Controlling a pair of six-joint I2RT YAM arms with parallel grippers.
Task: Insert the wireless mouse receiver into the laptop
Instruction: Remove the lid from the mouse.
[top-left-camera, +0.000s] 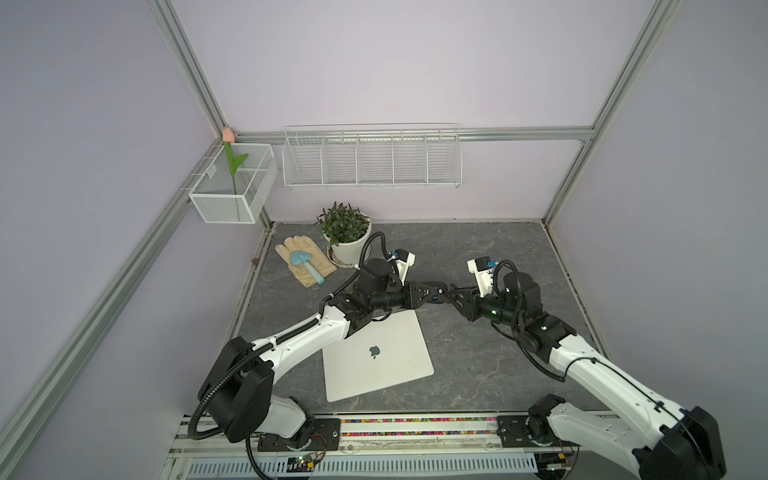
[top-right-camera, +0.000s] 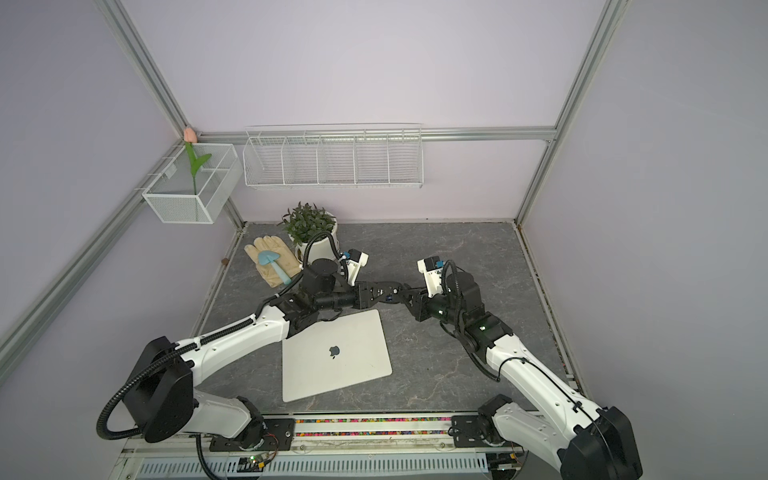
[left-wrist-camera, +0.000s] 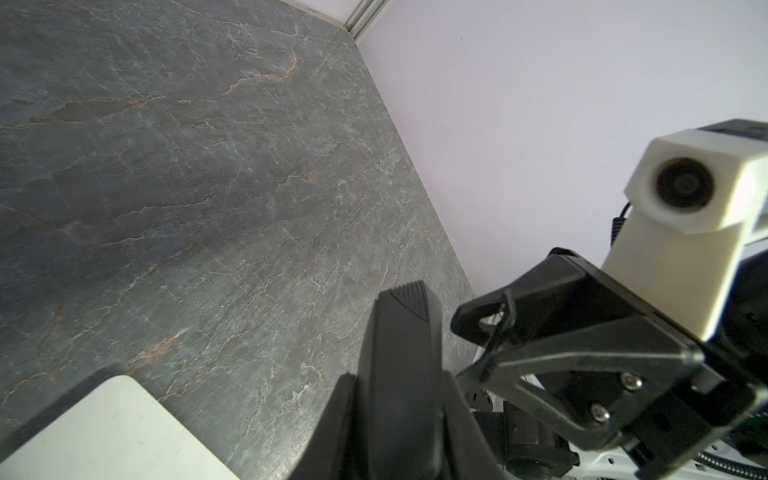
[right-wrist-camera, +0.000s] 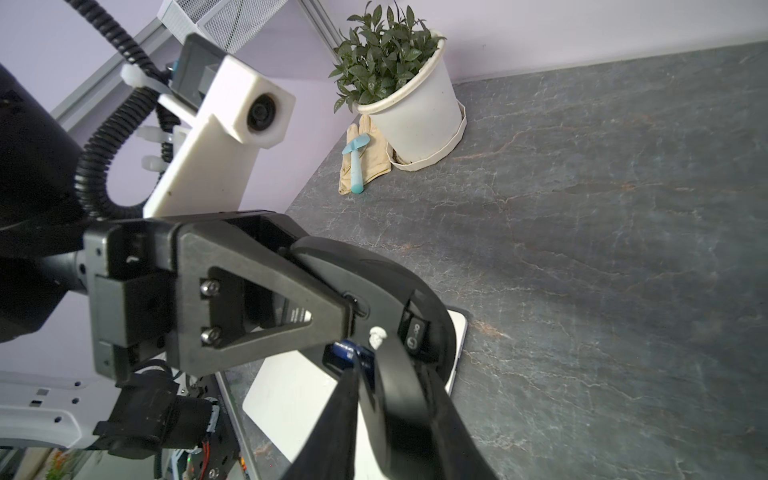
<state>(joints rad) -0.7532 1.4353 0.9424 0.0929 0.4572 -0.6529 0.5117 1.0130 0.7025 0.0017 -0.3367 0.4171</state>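
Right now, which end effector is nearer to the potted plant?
Left. The left end effector, shut on the black mouse, is on the side toward the potted plant; the right end effector meets it from the far side, slightly farther away.
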